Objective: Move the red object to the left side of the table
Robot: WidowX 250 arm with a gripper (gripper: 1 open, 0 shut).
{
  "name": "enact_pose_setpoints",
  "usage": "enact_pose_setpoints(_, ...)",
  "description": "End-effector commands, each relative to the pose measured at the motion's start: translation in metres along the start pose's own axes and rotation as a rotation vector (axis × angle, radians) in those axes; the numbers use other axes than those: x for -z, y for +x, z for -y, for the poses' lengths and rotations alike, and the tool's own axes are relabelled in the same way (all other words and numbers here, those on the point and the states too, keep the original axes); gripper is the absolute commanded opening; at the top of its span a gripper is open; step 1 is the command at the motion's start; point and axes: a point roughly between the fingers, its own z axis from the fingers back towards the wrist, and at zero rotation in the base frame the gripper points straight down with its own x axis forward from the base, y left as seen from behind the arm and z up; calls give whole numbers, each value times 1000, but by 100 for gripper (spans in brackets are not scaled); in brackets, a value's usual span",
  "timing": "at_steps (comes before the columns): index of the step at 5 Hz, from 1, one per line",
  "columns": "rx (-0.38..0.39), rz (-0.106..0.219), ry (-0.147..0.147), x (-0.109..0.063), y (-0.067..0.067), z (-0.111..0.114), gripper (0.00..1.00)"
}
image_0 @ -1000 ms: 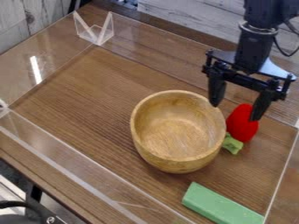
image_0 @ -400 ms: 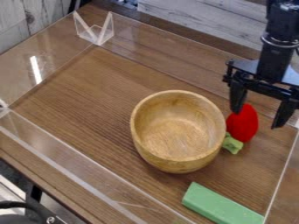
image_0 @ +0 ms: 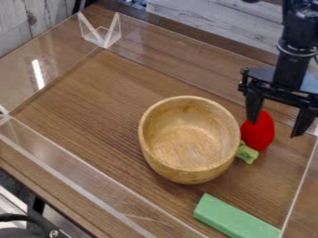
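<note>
Presently my black gripper [image_0: 278,107] stands with jaws spread wide, holding nothing, above and to the right of the small red egg-shaped toy strawberry [image_0: 258,132] at right of frame. Its long axis runs diagonally, green leafy end pointing lower left.

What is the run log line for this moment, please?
gripper: open, above and to the right of red object | red object: on table, right of bowl | not grasped

We see a bowl [image_0: 189,138] sitting mid-table [image_0: 87,93], with the strawberry [image_0: 258,132] just beside its right rim. The gripper [image_0: 276,104] hangs above and to the right of the strawberry. A flat block [image_0: 235,218] lies in front, toward the near right corner, apart from the bowl.
</note>
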Motion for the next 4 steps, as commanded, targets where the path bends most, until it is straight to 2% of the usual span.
enact_pose_setpoints(1, -22, 71, -27, -19, 7, -3, 100)
enact_pose_setpoints(4, -64, 99, -37, -24, 9, -6, 100)
